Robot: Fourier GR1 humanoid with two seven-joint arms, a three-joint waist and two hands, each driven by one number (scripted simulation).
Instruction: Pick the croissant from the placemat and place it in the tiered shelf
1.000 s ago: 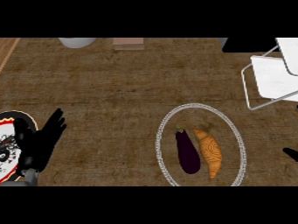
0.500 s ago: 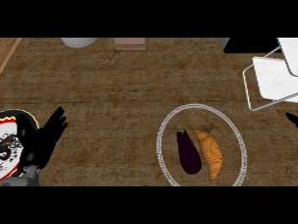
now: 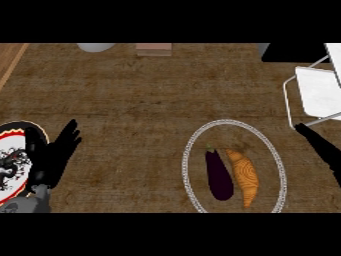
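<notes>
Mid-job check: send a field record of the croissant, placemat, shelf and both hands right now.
croissant: on placemat, just right of eggplant, not yet picked
placemat: oval, white-ringed, lower centre
tiered shelf: white, upper right
left hand: open, resting lower left by plate
right hand: open, right edge, between tiered shelf and placemat, holding nothing

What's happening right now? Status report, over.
Left robot hand open, resting left. Right robot hand open, beside placemat. Croissant untouched on placemat, eggplant close alongside.

Golden croissant [image 3: 244, 181] lies lengthwise on the oval placemat [image 3: 232, 136], white tiered shelf [image 3: 317, 90] well apart.
</notes>
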